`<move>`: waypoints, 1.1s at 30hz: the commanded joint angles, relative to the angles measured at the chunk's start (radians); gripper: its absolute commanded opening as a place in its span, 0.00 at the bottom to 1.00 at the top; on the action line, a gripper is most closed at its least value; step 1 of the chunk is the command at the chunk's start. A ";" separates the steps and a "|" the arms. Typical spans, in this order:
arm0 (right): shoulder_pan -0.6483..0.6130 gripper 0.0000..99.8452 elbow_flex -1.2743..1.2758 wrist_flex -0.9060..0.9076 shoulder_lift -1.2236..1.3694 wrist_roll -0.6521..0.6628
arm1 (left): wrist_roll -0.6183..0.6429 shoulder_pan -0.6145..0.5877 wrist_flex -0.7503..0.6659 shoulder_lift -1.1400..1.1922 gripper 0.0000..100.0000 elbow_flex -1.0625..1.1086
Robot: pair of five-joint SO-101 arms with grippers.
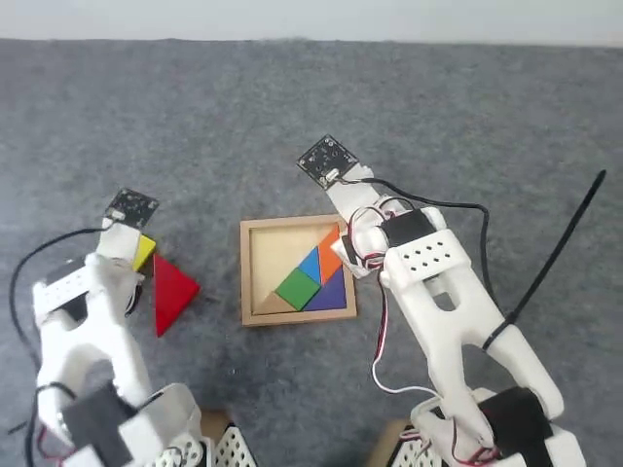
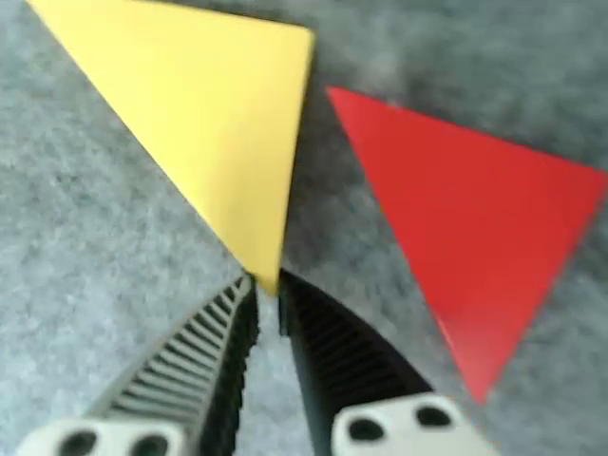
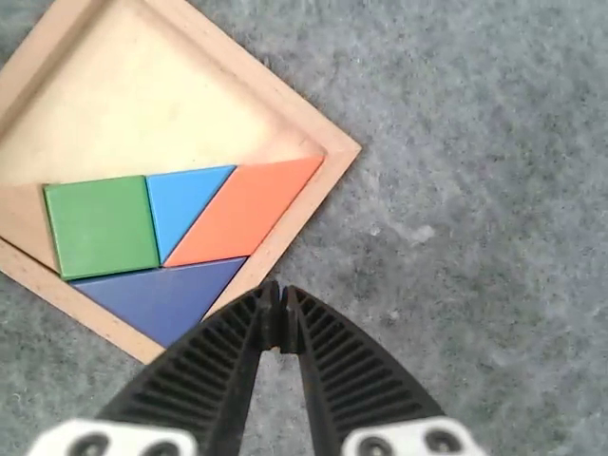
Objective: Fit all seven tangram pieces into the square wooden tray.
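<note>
The left arm (image 1: 92, 331) rises from the near left edge of the surface (image 1: 195, 117) and bends forward, its wrist (image 1: 122, 238) pitched downward. The left hand (image 2: 266, 290) points down at the surface, its ribbed fingers (image 2: 204, 351) drawn almost together on the tip of the yellow triangle (image 2: 218, 114). The right arm (image 1: 448, 311) stretches forward and in toward the middle, its wrist (image 1: 375, 233) tipped down. The right hand (image 3: 276, 309) is closed, its fingertips touching with nothing between them.
</note>
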 commanded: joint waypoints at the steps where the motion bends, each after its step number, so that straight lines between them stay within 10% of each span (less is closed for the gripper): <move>1: 0.012 0.01 -0.008 -0.013 -0.044 -0.005 | 0.327 0.044 0.338 -0.176 0.07 -0.150; 8: 0.012 0.01 -0.008 -0.010 -0.044 -0.005 | 0.654 0.265 0.451 -0.187 0.18 -0.160; 16: 0.013 0.01 -0.006 -0.008 -0.044 -0.005 | 0.891 0.201 0.281 0.021 0.23 -0.197; 33: 0.013 0.01 -0.006 -0.007 -0.044 -0.006 | 0.885 0.241 0.423 0.483 0.25 -0.492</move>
